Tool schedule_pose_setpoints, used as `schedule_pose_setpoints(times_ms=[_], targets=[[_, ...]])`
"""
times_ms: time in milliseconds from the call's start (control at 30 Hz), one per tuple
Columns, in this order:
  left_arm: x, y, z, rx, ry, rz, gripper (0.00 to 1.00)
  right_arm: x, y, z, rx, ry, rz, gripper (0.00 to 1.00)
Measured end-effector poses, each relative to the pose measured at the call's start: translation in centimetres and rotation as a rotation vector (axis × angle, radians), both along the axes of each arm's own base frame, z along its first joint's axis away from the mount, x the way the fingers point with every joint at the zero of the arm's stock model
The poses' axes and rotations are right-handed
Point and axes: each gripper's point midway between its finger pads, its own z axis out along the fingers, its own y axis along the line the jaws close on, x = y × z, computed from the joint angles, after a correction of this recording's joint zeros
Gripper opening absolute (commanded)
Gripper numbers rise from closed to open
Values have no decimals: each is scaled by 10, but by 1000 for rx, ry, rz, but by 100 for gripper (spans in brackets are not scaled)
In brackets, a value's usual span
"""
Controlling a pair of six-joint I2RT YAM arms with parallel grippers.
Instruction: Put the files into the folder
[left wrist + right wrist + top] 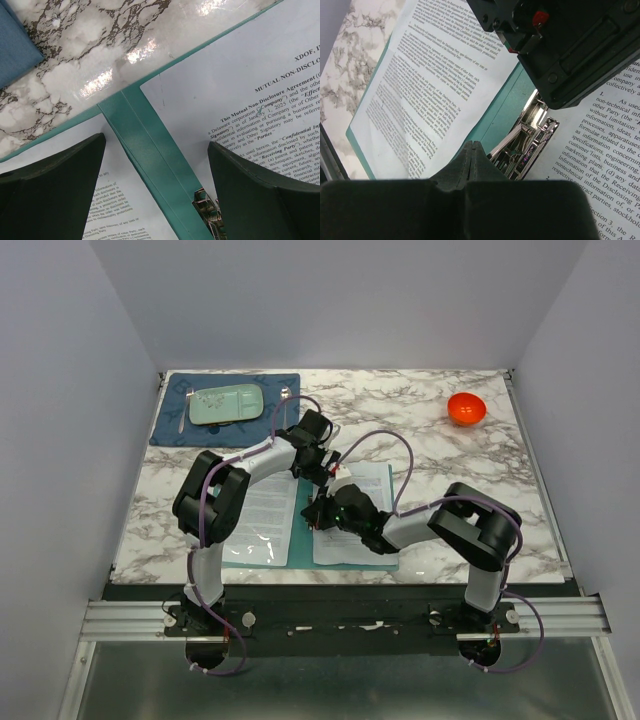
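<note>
So here's where I'm at. The folder (260,562) is lying open and flat on the marble table (450,460), down at the near edge right in front of my bases. The files (368,480) are on it. There's a left sheet (117,205) on the left half and a right sheet (215,75) on the right half, both printed side up. The teal spine (145,145) shows bare between them.

My left gripper (156,142) is spread really wide and isn't holding anything. It hangs over the far part of the spine. One of the fingers (55,185) is above the left sheet and the other is above the right sheet, so the spine runs straight through the gap. Can't tell if the tips touch the paper.

My right gripper (472,150) is pinched fully together, with nothing visible between the jaws. It sits on the spine line, a bit nearer than the left one. It points at the metal clip (525,145), which sits by the spine at the right sheet's inner edge. The tip is just beside the clip, and my wrist view doesn't show whether it's touching.

Other stuff on the table:
- A dark blue placemat (170,425) is in the far left corner with a pale green tray (227,403) on it.
- A round orange thing (466,408) is at the far right.
- Both are well apart from the folder.
</note>
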Motion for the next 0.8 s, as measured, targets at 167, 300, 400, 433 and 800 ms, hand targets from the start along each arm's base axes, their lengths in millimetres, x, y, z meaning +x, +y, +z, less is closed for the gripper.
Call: schedule_pose_setpoints(times_ms=[167, 300, 400, 433, 800], targets=[[0, 0, 0, -1, -1, -1, 97, -1, 2, -2, 10, 7, 0, 1], [0, 0, 0, -1, -2, -2, 97, -1, 2, -3, 14, 11, -1, 1], [0, 0, 0, -1, -2, -3, 96, -2, 2, -4, 18, 17, -4, 1], [0, 0, 0, -1, -2, -3, 96, -3, 1, -5, 20, 21, -5, 1], [0, 0, 0, -9, 4, -5, 95, -11, 2, -12, 45, 59, -9, 1]])
